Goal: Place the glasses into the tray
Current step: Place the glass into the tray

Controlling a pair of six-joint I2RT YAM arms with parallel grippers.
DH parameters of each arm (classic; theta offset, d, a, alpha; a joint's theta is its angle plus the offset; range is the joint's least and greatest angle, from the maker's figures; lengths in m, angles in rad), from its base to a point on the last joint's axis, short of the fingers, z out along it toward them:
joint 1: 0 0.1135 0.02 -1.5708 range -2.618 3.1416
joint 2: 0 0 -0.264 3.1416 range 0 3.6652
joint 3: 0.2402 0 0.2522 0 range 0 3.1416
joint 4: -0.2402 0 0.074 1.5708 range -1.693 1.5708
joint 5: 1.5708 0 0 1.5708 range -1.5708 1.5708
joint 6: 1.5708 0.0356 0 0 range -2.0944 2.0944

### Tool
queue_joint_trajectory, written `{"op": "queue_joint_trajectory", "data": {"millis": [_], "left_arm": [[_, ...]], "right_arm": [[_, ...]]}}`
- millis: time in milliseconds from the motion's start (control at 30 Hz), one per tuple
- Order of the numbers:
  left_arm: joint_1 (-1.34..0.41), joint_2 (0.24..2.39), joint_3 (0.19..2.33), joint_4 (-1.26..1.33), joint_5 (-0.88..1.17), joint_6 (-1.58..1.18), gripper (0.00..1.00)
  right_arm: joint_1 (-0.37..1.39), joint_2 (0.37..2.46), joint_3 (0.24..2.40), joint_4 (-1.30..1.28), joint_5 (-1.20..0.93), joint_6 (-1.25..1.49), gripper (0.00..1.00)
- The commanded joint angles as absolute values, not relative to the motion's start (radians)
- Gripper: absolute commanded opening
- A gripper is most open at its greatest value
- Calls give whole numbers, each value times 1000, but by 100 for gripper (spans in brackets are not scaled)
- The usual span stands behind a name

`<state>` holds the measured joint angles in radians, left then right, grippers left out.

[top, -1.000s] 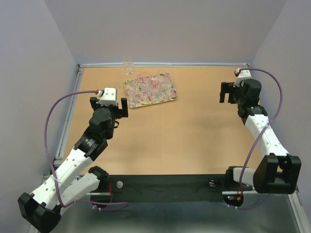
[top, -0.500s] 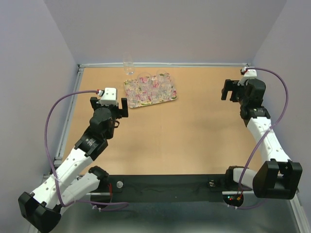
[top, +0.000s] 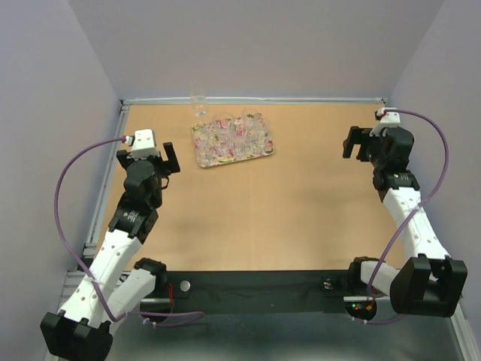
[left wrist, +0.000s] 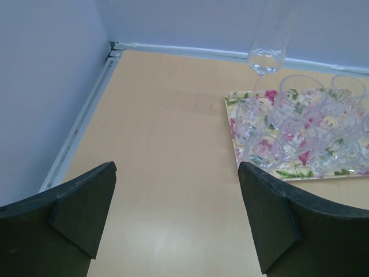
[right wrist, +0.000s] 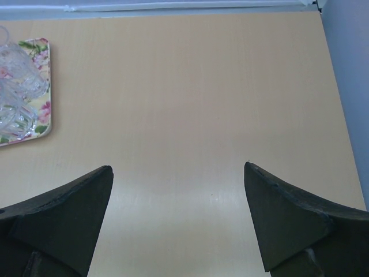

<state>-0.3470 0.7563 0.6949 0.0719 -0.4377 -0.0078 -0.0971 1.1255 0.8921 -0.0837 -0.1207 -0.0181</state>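
About seven glasses [top: 233,135] are standing upright, mouths up, crowded on the tray [top: 203,159]; overlap is blurring the exact count. One lone glass [top: 198,105] is standing on the table [top: 301,203], just past the tray's 11 o'clock corner. The one flowered tray is lying at 11 o'clock from the table's centre, its long axis running about 9 to 3 o'clock. The left gripper [top: 146,159], jaws spread and empty, is now sitting farther toward 9 o'clock, away from the tray, than a second ago. The right gripper [top: 357,144], jaws spread and empty, is hovering at 2 o'clock.
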Motion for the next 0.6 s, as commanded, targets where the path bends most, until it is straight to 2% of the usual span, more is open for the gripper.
{"op": "queue_joint_trajectory", "data": {"millis": [0,567], "left_arm": [[-298,729,695,127,-419,-52,99],[-298,718,689,117,-428,-29,99]], "right_arm": [[-107,1089,868,-20,-137,-5,100],[-110,1066,839,61,52,92,100]]}}
